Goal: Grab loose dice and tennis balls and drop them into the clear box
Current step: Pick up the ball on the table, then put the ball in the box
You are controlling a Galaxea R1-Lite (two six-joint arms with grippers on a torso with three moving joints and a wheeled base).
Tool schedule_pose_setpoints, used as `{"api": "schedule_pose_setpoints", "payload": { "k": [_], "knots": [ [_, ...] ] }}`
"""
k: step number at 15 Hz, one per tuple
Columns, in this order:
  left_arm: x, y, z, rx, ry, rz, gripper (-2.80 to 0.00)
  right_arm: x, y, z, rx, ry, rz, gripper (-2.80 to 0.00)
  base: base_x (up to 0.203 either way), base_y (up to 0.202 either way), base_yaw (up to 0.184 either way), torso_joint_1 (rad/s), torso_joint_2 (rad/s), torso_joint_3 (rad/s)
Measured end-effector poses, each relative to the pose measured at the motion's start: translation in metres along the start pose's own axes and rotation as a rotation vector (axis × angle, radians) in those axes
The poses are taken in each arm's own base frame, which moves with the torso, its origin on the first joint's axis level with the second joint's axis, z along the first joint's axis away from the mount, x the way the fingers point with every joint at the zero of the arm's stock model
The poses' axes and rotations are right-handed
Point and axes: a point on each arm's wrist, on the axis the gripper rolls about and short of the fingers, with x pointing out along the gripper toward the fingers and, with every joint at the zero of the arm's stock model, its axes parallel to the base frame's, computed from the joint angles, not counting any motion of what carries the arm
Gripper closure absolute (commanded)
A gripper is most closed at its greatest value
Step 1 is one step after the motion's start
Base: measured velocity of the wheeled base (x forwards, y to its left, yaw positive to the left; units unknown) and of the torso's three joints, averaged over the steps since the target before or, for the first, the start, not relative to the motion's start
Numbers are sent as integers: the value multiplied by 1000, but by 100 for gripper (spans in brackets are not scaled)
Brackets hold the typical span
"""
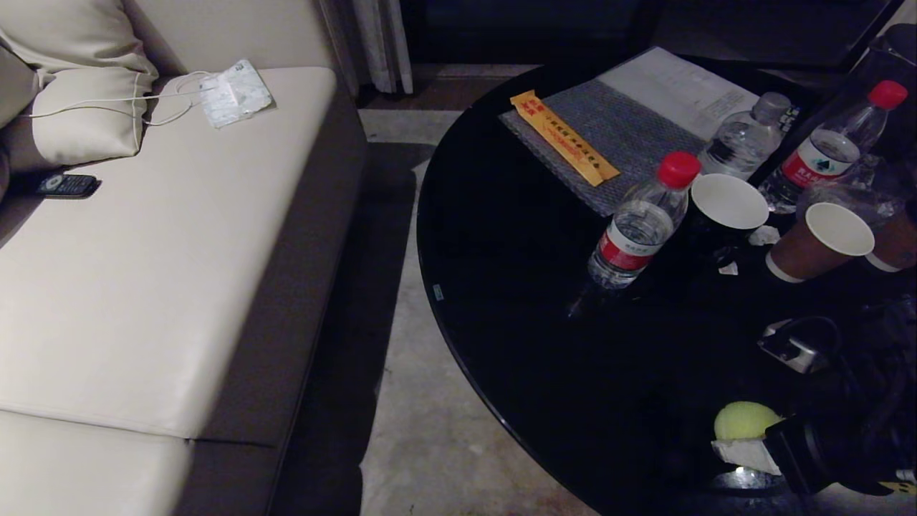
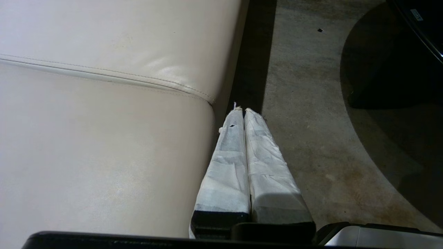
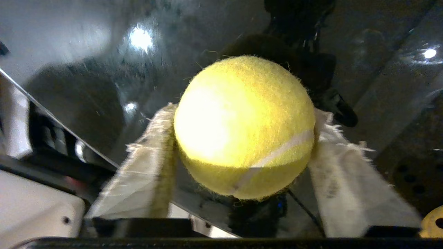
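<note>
A fuzzy yellow-green tennis ball (image 1: pixel 745 421) (image 3: pixel 244 128) is held above the glossy black round table (image 1: pixel 544 315) close to its near edge. My right gripper (image 3: pixel 244 111) reaches in from the lower right of the head view, its white-wrapped fingers (image 3: pixel 152 155) pressed against both sides of the ball. A yellow die (image 3: pixel 432 223) with a dark pip peeks in at the corner of the right wrist view. My left gripper (image 2: pixel 241 110) hangs parked and shut over the gap between sofa and floor. The clear box is out of view.
Behind the ball on the table stand water bottles (image 1: pixel 637 222), paper cups (image 1: pixel 820 244) and a grey mat (image 1: pixel 609 136) with an orange packet (image 1: pixel 564 137). A cream sofa (image 1: pixel 157 244) lies to the left across a strip of floor.
</note>
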Motion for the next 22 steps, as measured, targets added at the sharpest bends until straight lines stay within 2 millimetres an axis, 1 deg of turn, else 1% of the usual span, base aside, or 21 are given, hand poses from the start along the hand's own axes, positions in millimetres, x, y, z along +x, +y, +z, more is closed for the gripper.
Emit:
{"api": "schedule_pose_setpoints", "payload": {
  "k": [2,6,9,11,13,16,19,22],
  "knots": [
    [0,0,0,0,0,0,0,3,0,-2,-36,14,0,0,0,0,0,0,0,0],
    [0,0,0,0,-1,0,0,3,-1,-3,-35,18,-15,0,0,0,0,0,0,0],
    [0,0,0,0,0,1,0,-13,-4,-6,-3,-35,-107,0,0,0,0,0,0,0],
    [0,0,0,0,0,0,0,-28,-6,-16,69,-91,-141,0,0,0,0,0,0,0],
    [0,0,0,0,0,0,0,-47,-4,-35,132,-156,-162,0,0,0,0,0,0,0],
    [0,0,0,0,0,0,0,-69,2,-80,182,-231,-190,0,0,0,0,0,0,0],
    [0,0,0,0,0,0,0,-78,9,-129,232,-318,-241,0,0,0,0,0,0,0],
    [0,0,0,0,1,0,0,-79,17,-168,237,-428,-267,0,0,0,0,0,0,0]
  ]
}}
